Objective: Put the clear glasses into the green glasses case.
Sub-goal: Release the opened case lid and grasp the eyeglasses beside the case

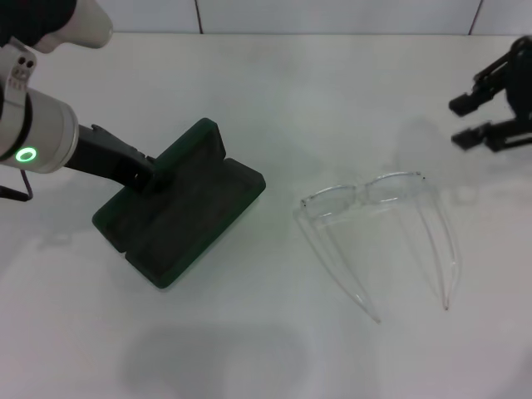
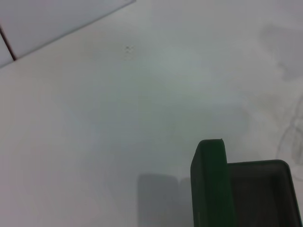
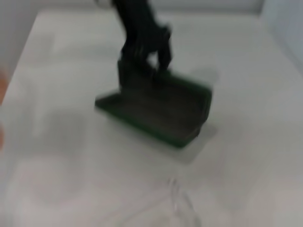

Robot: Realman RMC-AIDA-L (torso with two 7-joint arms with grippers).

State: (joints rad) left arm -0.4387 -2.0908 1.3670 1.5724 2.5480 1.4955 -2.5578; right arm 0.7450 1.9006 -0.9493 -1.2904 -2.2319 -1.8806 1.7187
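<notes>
The green glasses case (image 1: 187,218) is held open above the white worktop (image 1: 274,349), at about 9 o'clock from the middle of the head view. Its lid stands up at the far side, and the dark grey lining of the tray faces upward. The long side of the case runs on a diagonal, from 7 o'clock toward 1 o'clock.

The left end effector (image 1: 148,176) is at the raised lid of the case, on the side at 10 o'clock, and it holds the case there. Its fingers are narrowly open, though the dark fingers merge with the dark case. In the left wrist view the edge of the lid (image 2: 211,182) and a part of the lined tray are close to the camera.

The clear glasses (image 1: 378,224) lie on the worktop at about 3 o'clock from the case, well apart from it. The lenses are on the far side, and both arms are unfolded and point toward 6 o'clock.

The right end effector (image 1: 472,121) hovers at about 2 o'clock, beyond the glasses and apart from them. Its fingers are partly open and hold nothing.
</notes>
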